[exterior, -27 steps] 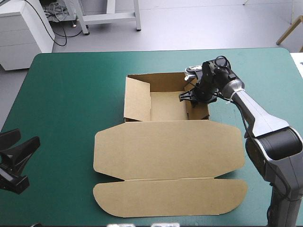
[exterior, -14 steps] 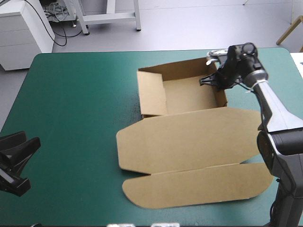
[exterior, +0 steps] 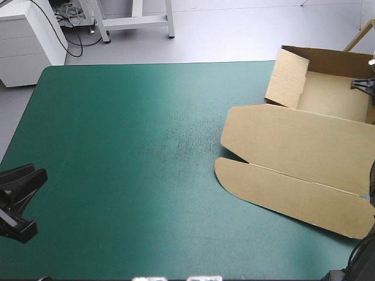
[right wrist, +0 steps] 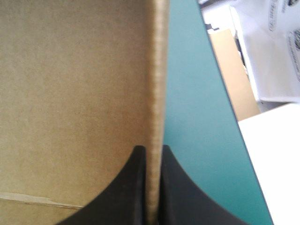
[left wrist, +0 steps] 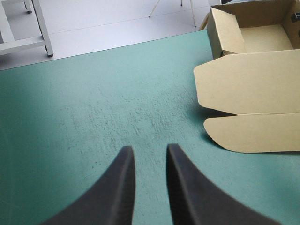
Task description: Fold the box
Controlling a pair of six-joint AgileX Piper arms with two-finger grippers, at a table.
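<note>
— Where is the box [exterior: 304, 140] sitting?

— At the far right corner of the surface [exterior: 117, 146]. From above you see most of it: the tray [exterior: 331, 96] with its walls up, its far wall showing past the far edge, and the lid [exterior: 293, 134] lying flat toward the near side, its end flap [exterior: 293, 193] reaching the right edge.

— And the right jaws?

— The high view gives only a black sliver at the picture's right border, beside the tray. The right wrist view settles it: the two black fingers [right wrist: 138, 187] are clenched on the rim of one tray wall [right wrist: 157, 70], nearly touching, with the board between them. The brown inside of the box lies on one side of that wall and the teal-green cover on the other.

— Does the left wrist view add anything?

— Yes. It shows the left jaws closing, a clear gap between the fingers [left wrist: 124, 187], with only bare cover under and ahead of them. The box [left wrist: 248, 89] is well ahead and off to the side. From above, those fingers [exterior: 26, 178] sit at the near left edge, well apart from the box.
</note>
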